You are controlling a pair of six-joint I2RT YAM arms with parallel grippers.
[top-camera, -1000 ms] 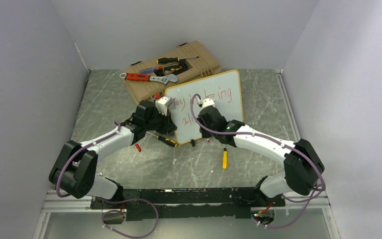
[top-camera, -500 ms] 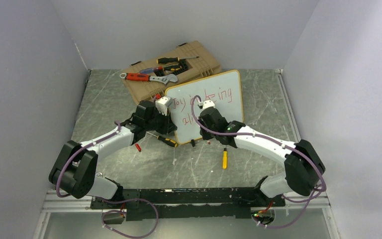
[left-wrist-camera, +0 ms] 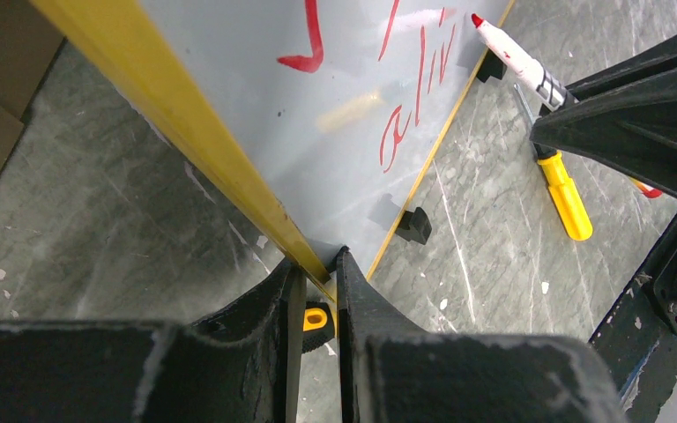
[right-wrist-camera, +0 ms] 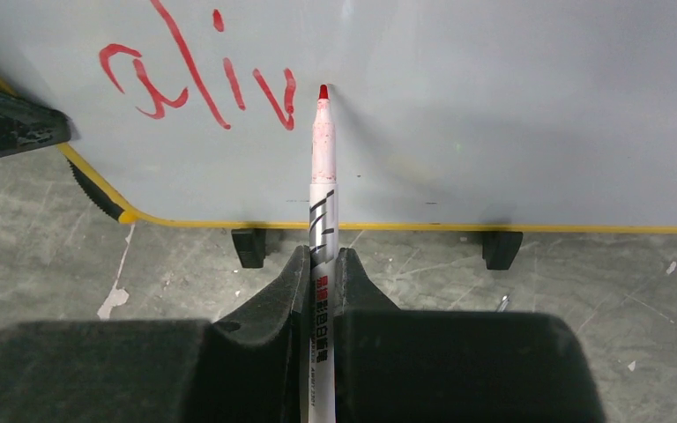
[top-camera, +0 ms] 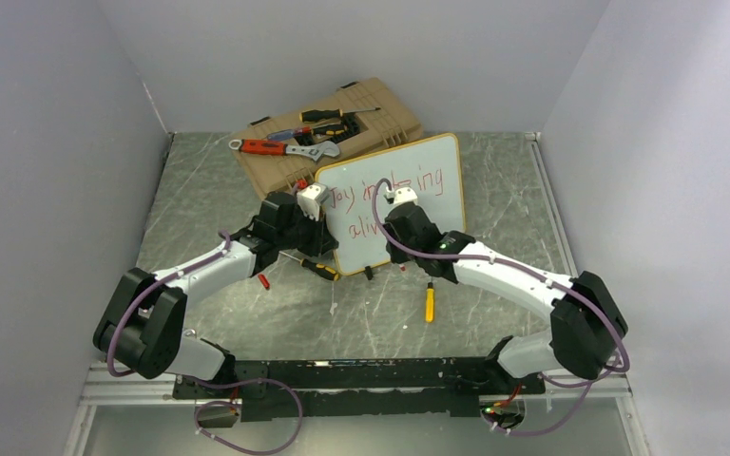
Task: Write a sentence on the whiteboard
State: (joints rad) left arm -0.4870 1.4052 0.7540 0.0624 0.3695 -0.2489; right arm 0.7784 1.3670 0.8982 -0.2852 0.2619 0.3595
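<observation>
The whiteboard [top-camera: 437, 190] stands tilted on two black clip feet, its frame yellow. Red words read "Joy in being" above "aliv" [right-wrist-camera: 198, 84]. My left gripper [left-wrist-camera: 316, 264] is shut on the whiteboard's yellow left edge [left-wrist-camera: 229, 167] near its lower corner. My right gripper [right-wrist-camera: 320, 257] is shut on a red marker [right-wrist-camera: 322, 189]; the tip is at the board just right of the "v". The marker also shows in the left wrist view [left-wrist-camera: 516, 57]. In the top view my right gripper [top-camera: 397, 201] hides part of the top line.
A tan toolbox [top-camera: 328, 138] with a wrench and screwdrivers lies behind the board. A yellow-handled screwdriver [top-camera: 429, 302] lies on the table in front, another [top-camera: 318, 268] by the left gripper. A small red cap [top-camera: 263, 281] lies nearby. Grey walls close in on three sides.
My right gripper with the marker has moved a little to the right along the second line, and "al" has grown to "aliv". The left arm has not moved.
</observation>
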